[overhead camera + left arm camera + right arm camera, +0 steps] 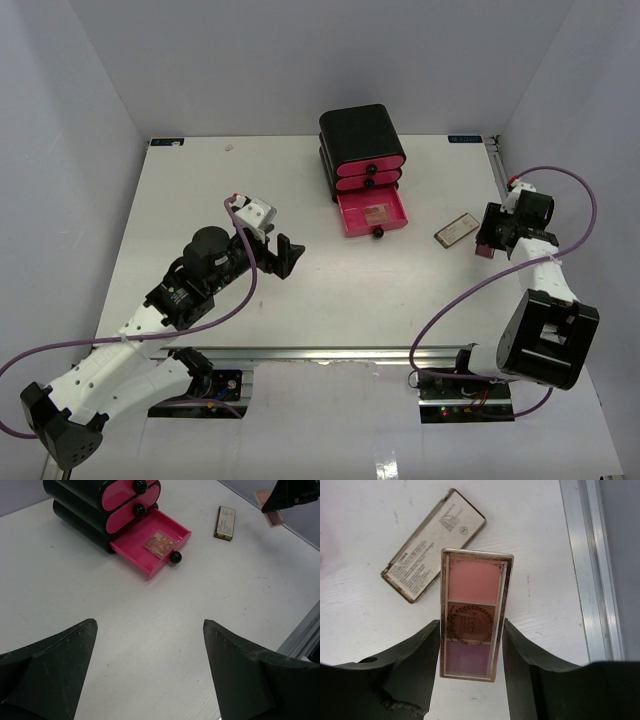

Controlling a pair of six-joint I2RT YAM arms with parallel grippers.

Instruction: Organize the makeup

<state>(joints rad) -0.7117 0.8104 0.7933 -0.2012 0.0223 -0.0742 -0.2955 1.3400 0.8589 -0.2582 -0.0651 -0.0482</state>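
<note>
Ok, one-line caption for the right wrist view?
Right jaws closed on the long sides of the three-pan palette, a gold-edged compact lying label-up on the table beyond.

You're working in a robotics lab test cell: a plain white table (350, 290) is boxed in by bare white panel walls (250, 60). Along its near edge runs a bare aluminium rail (330, 353). Bolted there are the black-and-white left arm (110, 365) and right arm (548, 340), with loose purple cables (594, 208) and an exposed circuit board with small lit lights (465, 408).
</note>
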